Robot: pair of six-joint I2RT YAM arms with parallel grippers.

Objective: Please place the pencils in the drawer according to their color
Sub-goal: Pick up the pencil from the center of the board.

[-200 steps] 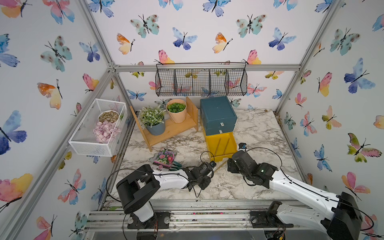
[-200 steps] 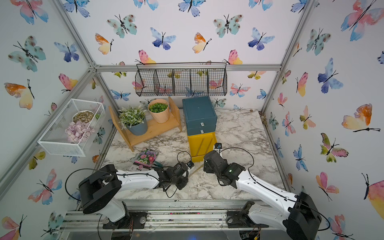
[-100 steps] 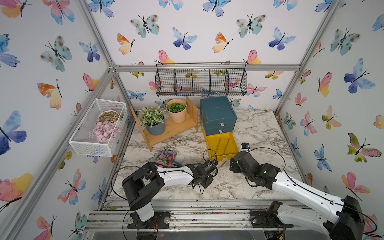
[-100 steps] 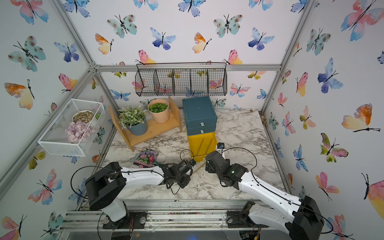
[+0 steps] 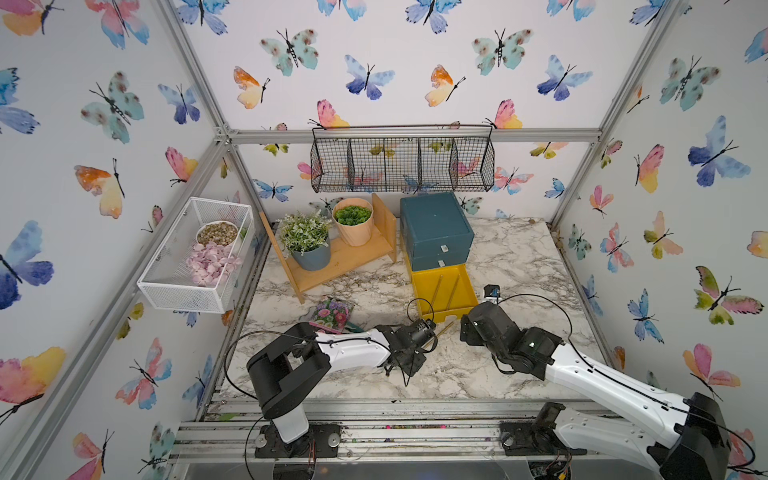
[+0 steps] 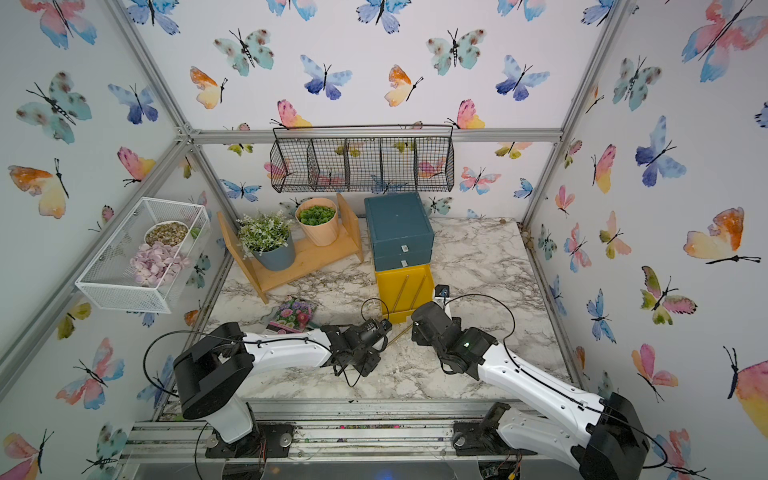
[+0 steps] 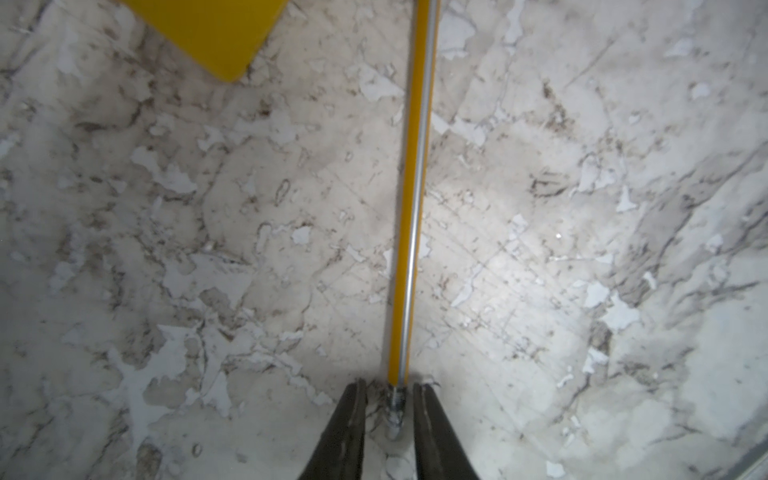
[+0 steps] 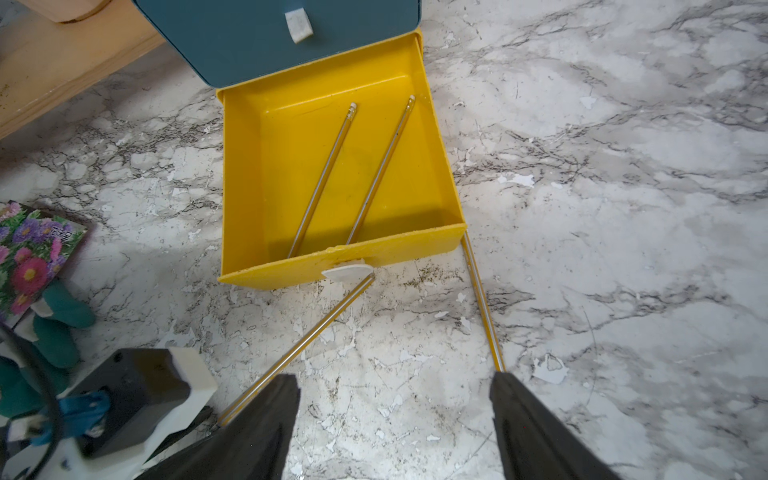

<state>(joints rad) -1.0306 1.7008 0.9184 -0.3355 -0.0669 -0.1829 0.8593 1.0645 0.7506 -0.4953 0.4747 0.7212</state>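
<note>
Two pencils (image 8: 320,183) in drawer (image 8: 415,245), two outside; left hand (image 7: 390,384) barely parted; right hand (image 8: 392,378) spread.

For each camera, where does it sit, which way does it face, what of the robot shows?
Top views: high above the near side, looking down toward the back wall at the table; left arm and right arm show.
Left wrist: on the left arm, looking down past the left gripper along a gold pencil; only its tips show.
Right wrist: on the right arm, facing the open yellow drawer; the right gripper and left arm's end show.
Shared: both wrist views show that pencil and drawer.
</note>
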